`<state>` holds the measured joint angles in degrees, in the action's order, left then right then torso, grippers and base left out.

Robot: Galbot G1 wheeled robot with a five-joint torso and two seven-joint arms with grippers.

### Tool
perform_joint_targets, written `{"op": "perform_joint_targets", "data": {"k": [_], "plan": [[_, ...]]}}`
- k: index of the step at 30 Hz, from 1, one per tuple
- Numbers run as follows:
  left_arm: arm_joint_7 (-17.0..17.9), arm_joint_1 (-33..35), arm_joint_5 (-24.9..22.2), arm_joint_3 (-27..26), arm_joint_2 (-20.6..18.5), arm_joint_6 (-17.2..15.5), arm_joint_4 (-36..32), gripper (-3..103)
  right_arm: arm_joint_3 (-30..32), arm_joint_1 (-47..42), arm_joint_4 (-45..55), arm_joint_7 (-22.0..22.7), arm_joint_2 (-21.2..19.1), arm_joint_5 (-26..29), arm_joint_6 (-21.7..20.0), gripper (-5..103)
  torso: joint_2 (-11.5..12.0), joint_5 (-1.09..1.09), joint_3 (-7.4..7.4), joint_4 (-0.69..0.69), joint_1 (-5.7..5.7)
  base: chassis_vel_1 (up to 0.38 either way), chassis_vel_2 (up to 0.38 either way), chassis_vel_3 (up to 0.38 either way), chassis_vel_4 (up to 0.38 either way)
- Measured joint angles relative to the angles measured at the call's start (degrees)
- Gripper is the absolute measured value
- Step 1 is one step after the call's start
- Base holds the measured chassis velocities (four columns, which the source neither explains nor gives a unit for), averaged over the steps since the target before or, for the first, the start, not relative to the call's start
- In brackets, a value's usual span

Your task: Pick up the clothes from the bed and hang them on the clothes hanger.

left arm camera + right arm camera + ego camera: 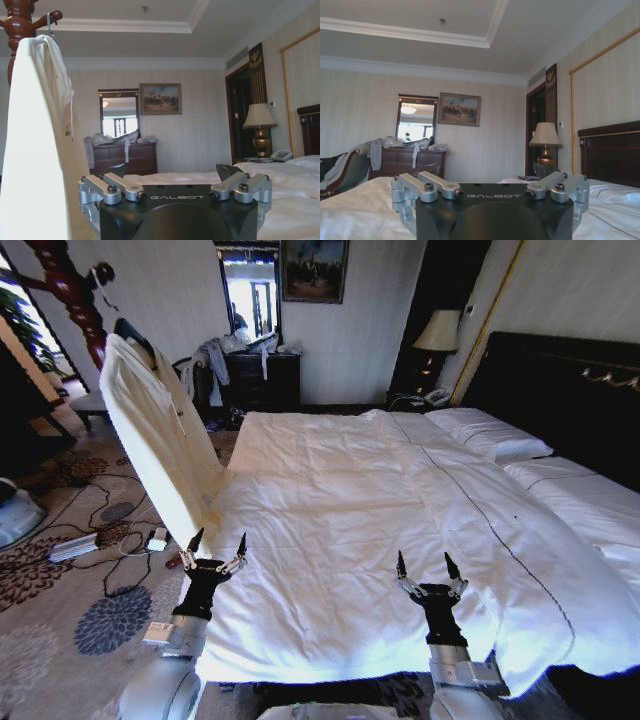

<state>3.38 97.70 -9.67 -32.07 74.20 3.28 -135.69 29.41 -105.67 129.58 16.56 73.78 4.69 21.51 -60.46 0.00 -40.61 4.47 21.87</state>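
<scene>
**Shirt up on the hanger, both grippers empty over the bed**

Far left, head view: reddish wooden pole (72, 285) w/ the cream shirt (160, 435) draped off it, hanging full length down to about the bed's near-left corner. Black hanger (133, 333) just peeks out at the collar; its hook isn't clear from here. In the left wrist view the shirt (37, 145) hangs off the pole (20, 25) beside the gripper, shoulders looking seated, hem out of frame.

Next along: left gripper (219, 545) hovers at the bed's left edge, just beside the shirt's lower hem, fingers spread wide, nothing in them. Not touching the fabric as far as I can tell.

Centre: bed (360, 540), white duvet wrinkled, no clothes left on it.

Right of that: right gripper (428, 566) low over the near part of the duvet, fingers wide apart too, empty.

Judgement: hanging step looks done, task at or v. near its end. Next move, if any, needs only a check that the shirt sits square on the hanger and the arms pull clear w/o snagging the hem.
</scene>
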Motion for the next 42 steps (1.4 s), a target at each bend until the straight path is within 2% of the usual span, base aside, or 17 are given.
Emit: {"op": "perform_joint_targets", "data": {"k": [42], "plan": [[0.09, -0.31, -0.51, 0.08, -0.38, -0.29, 0.23, 100, 0.11, 0.16, -0.07, -0.03, -0.08, 0.26, 0.0, 100, 0.0, 0.0, 0.0, 0.0, 0.0, 0.0, 0.0, 0.0, 0.0]]}}
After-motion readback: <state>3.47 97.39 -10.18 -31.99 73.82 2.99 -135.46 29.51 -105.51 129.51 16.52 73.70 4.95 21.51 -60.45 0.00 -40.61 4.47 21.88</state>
